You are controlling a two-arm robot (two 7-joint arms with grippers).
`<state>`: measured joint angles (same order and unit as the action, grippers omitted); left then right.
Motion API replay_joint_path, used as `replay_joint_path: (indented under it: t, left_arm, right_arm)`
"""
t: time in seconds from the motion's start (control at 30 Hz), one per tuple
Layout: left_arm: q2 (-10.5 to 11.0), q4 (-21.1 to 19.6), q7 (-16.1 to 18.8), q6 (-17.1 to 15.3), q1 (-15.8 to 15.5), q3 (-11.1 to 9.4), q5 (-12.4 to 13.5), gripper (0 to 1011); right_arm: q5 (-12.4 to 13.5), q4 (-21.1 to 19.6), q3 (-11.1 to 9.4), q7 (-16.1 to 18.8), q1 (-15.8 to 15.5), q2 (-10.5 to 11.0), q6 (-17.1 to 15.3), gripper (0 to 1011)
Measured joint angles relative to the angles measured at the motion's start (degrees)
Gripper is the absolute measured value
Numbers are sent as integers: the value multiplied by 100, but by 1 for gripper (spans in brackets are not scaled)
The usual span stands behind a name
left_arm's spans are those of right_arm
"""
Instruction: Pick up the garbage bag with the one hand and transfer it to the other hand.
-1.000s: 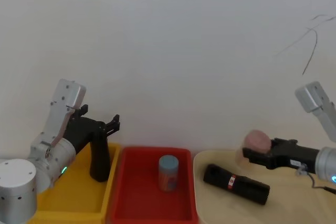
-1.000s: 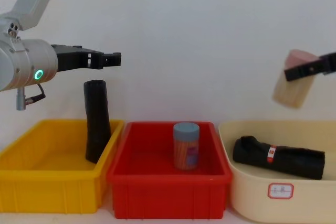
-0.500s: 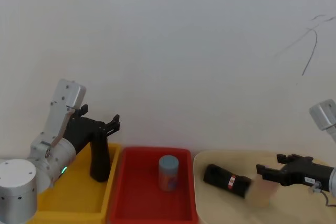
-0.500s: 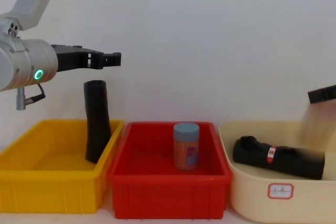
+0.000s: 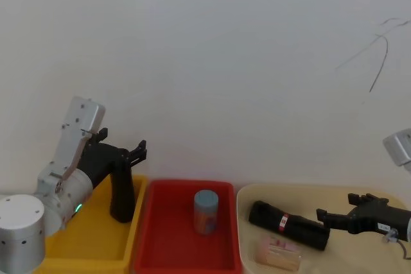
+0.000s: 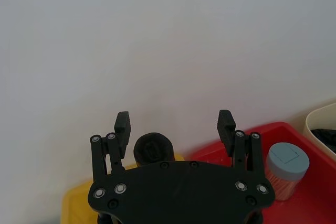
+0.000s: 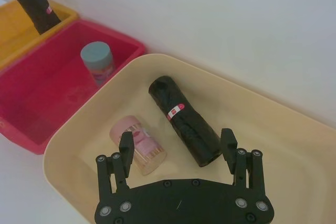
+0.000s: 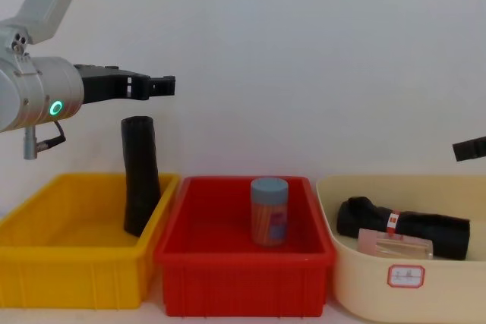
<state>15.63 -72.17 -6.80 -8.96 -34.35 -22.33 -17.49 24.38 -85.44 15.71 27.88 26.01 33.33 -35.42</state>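
Your right pincer (image 7: 177, 142) hangs above the cream tub (image 7: 294, 145), fingers apart and holding nothing. The garbage bag (image 7: 185, 119), a wrinkled black roll with a red-and-white band, lies flat on the tub floor just ahead of that pincer, roughly in line with the gap between its fingers and not touching them. A pink-capped canister (image 7: 138, 145) lies on its side in the same tub, beside the bag and closer to one of the pincer's fingers (image 7: 125, 148); from the chest view it rests in front of the bag (image 8: 402, 227).

Your left pincer (image 6: 174, 127) is held level in the air above the yellow bin (image 8: 72, 263), fingers apart, empty. A smooth black roll (image 8: 141, 184) stands tilted against that bin's wall, directly below and just ahead of the left pincer, clear of it.

The red bin (image 8: 244, 271) sits between the yellow bin and the tub, holding one upright jar (image 8: 269, 211) with a blue lid, well apart from either pincer.
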Motion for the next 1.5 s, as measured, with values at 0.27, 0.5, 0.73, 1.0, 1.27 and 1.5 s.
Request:
replay_joint_path:
  t: [0.27,0.5,0.73,1.0,1.27,1.5]
  left_arm:
    - [0,0,0,0,0,0,0,1002]
    - [0,0,0,0,0,0,0,1002]
    - [0,0,0,0,0,0,0,1002]
    - [0,0,0,0,0,0,0,1002]
    - [0,0,0,0,0,0,0,1002]
    - [0,0,0,0,0,0,0,1002]
  right_arm:
    - [-10,-51,-20,-141,-68,-24,135,1000]
    - [-97,-184,-106,-480,-223,-140,431,1000]
    - [-227,-384,-229,-923,-480,-328,826,999]
    - [-362,-607,-345,-1361,-818,-563,1288,1000]
    - [-407,-728,-376,-1530,-1031,-711,1513,1000]
    - [-430,-789,-393,-1605,-1136,-784,1619,999]
